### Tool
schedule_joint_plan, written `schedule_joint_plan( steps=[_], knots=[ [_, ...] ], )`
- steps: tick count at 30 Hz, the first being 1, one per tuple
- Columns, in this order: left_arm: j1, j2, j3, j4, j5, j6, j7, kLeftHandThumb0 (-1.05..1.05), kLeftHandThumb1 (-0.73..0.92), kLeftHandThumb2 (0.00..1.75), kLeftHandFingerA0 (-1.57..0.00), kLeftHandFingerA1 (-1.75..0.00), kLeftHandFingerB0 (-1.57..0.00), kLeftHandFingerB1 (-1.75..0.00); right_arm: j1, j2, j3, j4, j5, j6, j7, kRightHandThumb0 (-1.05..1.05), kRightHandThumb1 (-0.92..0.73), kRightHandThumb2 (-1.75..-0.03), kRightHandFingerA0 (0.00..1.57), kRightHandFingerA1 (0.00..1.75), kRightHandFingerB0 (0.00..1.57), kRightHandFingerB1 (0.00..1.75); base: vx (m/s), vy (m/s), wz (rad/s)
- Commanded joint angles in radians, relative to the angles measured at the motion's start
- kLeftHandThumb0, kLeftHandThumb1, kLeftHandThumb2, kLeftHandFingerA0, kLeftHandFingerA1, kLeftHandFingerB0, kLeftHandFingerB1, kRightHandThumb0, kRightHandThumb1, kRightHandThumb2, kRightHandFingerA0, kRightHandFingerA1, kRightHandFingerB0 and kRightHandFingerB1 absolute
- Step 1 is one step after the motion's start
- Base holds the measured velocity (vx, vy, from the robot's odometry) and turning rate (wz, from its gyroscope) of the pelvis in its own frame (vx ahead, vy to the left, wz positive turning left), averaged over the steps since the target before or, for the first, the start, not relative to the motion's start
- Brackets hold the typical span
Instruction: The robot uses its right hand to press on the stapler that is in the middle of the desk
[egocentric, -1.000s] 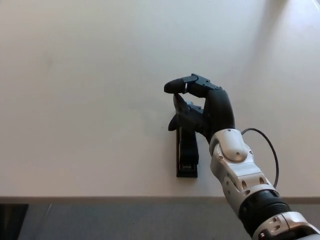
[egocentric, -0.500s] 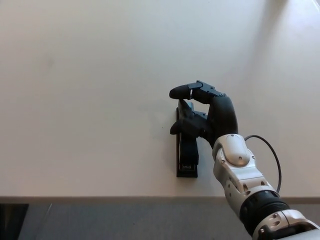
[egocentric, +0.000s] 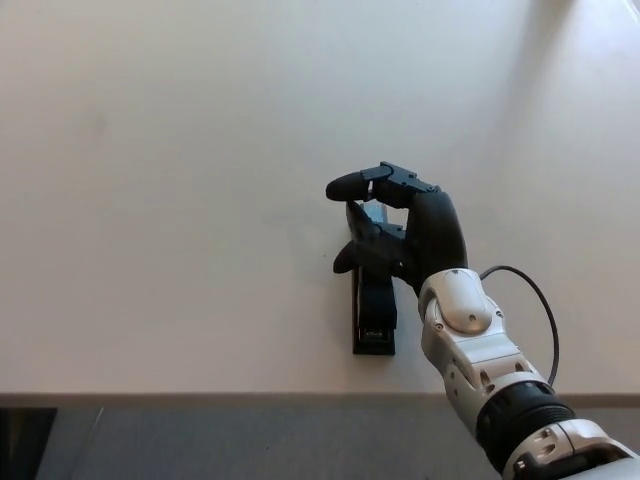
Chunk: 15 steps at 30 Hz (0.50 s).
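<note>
My right hand (egocentric: 405, 228), glossy black plastic with thick jointed fingers (egocentric: 352, 184), sits over the far end of the slim black stapler (egocentric: 375, 310), fingers curled loosely together but clamped on nothing (whether they actually touch its top I cannot tell). The stapler lies lengthwise on the smooth, matte cream desk (egocentric: 180, 180), its near end close to the desk's front edge.
</note>
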<state>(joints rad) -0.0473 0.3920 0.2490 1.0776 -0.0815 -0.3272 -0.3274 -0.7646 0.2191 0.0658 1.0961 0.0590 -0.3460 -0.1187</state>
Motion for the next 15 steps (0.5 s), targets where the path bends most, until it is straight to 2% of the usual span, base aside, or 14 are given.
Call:
schedule_joint_plan(
  steps=[1, 4, 6, 9, 10, 12, 15],
  knots=[
    [-0.002, 0.027, -0.011, 0.0, 0.016, -0.006, 0.023, -0.19, 0.87, 1.27, -0.01, -0.48, 0.0, -0.48, 0.022, 0.137, 0.029, 0.048, -0.03, 0.022, 0.018, -0.17, -0.79, -0.72, 1.24, 1.21, 0.75, 1.14, 0.0, 0.0, 0.0],
    [0.015, 0.021, -0.015, -0.002, 0.016, -0.01, 0.023, -0.19, 0.88, 1.27, -0.01, -0.48, 0.0, -0.48, 0.077, 0.138, 0.039, 0.091, -0.035, 0.039, 0.022, -0.15, -0.8, -0.7, 1.2, 1.21, 0.75, 1.15, 0.0, 0.0, 0.0],
    [0.047, 0.013, -0.016, -0.006, 0.015, -0.024, 0.022, -0.19, 0.87, 1.27, -0.01, -0.48, 0.0, -0.48, 0.146, 0.138, 0.046, 0.128, -0.043, 0.031, 0.02, -0.15, -0.79, -0.7, 1.13, 1.3, 0.75, 1.18, 0.0, 0.0, 0.0],
    [0.104, 0.003, -0.023, -0.025, 0.017, -0.035, 0.022, -0.2, 0.87, 1.27, -0.01, -0.48, 0.0, -0.48, 0.241, 0.127, 0.068, 0.173, -0.065, 0.051, 0.0, -0.17, -0.81, -0.64, 1.16, 1.24, 0.74, 1.13, 0.0, 0.0, 0.0],
    [0.119, 0.001, -0.025, -0.025, 0.018, -0.04, 0.021, -0.2, 0.87, 1.27, -0.01, -0.48, 0.0, -0.48, 0.266, 0.124, 0.074, 0.181, -0.07, 0.05, -0.003, -0.17, -0.81, -0.64, 1.13, 1.2, 0.74, 1.02, 0.0, 0.0, 0.0],
    [0.173, -0.005, -0.03, -0.023, 0.022, -0.061, 0.018, -0.2, 0.87, 1.27, -0.01, -0.48, 0.0, -0.48, 0.339, 0.123, 0.092, 0.194, -0.082, 0.036, -0.01, -0.19, -0.81, -0.64, 1.12, 1.23, 0.72, 1.07, 0.0, 0.0, 0.0],
    [0.228, -0.011, -0.036, -0.021, 0.025, -0.083, 0.014, -0.19, 0.88, 1.27, -0.01, -0.48, 0.0, -0.48, 0.429, 0.114, 0.107, 0.217, -0.093, 0.019, -0.016, -0.19, -0.81, -0.64, 1.12, 1.21, 0.73, 1.06, 0.0, 0.0, 0.0]
  ],
)
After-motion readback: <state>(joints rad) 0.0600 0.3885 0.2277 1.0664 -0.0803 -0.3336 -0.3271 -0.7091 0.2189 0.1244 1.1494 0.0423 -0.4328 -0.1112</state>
